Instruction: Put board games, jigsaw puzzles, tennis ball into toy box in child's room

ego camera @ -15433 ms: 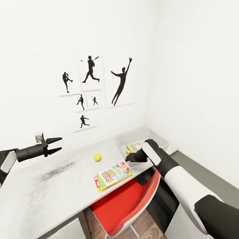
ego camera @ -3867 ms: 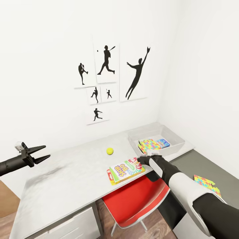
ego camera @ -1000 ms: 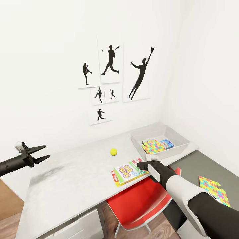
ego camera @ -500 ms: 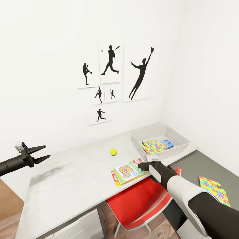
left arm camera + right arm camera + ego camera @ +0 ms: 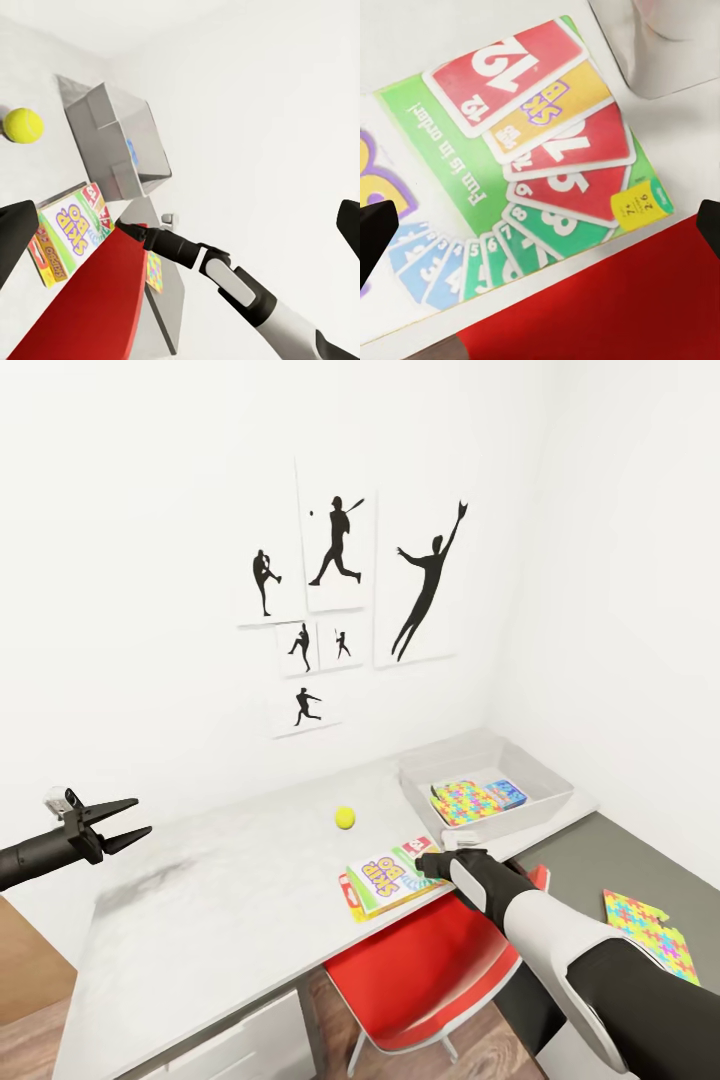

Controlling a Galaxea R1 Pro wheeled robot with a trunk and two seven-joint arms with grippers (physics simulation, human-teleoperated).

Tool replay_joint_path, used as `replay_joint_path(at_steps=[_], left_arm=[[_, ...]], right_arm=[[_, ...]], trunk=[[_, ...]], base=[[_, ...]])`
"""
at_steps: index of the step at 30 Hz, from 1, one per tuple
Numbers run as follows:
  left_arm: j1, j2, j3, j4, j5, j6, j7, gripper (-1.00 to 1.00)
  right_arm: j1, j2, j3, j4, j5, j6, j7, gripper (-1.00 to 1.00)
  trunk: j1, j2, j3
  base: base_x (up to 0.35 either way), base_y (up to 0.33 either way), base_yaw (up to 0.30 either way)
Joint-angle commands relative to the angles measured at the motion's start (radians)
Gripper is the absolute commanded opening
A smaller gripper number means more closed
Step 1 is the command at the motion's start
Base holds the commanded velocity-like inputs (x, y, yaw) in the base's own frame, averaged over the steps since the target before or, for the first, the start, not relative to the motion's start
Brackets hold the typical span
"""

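Note:
The yellow-white-green SKIP BO board game (image 5: 388,878) lies flat near the table's (image 5: 230,890) front edge. My right gripper (image 5: 426,863) hovers open over its right end; in the right wrist view its cover (image 5: 532,172) spreads between the two wide-apart fingertips (image 5: 375,234). The tennis ball (image 5: 345,818) rests just behind the game. At the table's far right, the toy box (image 5: 520,818) holds a jigsaw puzzle (image 5: 463,802) and a light blue game box (image 5: 506,794). My left gripper (image 5: 115,822) hangs open above the table's left end, far from everything.
A red chair (image 5: 430,970) is tucked under the table below the game. To the right, a lower dark grey desk (image 5: 590,860) carries another jigsaw puzzle (image 5: 648,935). The white wall with black sports pictures (image 5: 340,590) stands behind the table, and a white side wall rises at the right.
Over the last second my right gripper has edged slightly lower over the game's right end and the view shifted a little. Much earlier, that gripper was at the toy box.

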Motion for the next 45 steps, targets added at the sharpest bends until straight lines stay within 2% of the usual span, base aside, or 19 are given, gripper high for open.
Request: replay_joint_path(at_steps=[1,17,26,34,45], left_arm=[[-0.001,0.0,-0.001,0.0,0.002,0.011,-0.002,1.0],[-0.001,0.0,-0.001,0.0,0.003,0.011,-0.002,1.0],[-0.001,0.0,0.0,0.0,0.003,0.011,-0.002,1.0],[-0.001,0.0,0.0,0.0,0.003,0.011,-0.002,1.0],[-0.001,0.0,0.0,0.0,0.002,0.011,-0.002,1.0]], right_arm=[[-0.001,-0.001,0.008,-0.002,-0.011,0.004,-0.007,1.0],[-0.001,-0.003,0.008,-0.002,-0.011,0.004,-0.006,1.0],[-0.001,-0.003,0.006,-0.002,-0.01,0.004,-0.007,1.0],[-0.001,0.003,0.004,-0.002,-0.011,0.005,-0.007,1.0],[-0.001,-0.001,0.002,-0.002,-0.014,0.007,-0.007,1.0]], trunk=[[0.001,-0.002,-0.002],[0.001,-0.002,-0.002],[0.035,-0.065,-0.03],[0.035,-0.065,-0.03],[0.073,-0.135,-0.062]], base=[[0.0,0.01,0.0],[0.0,0.001,0.0],[0.0,0.0,0.0],[0.0,0.0,0.0],[0.0,0.0,0.0]])
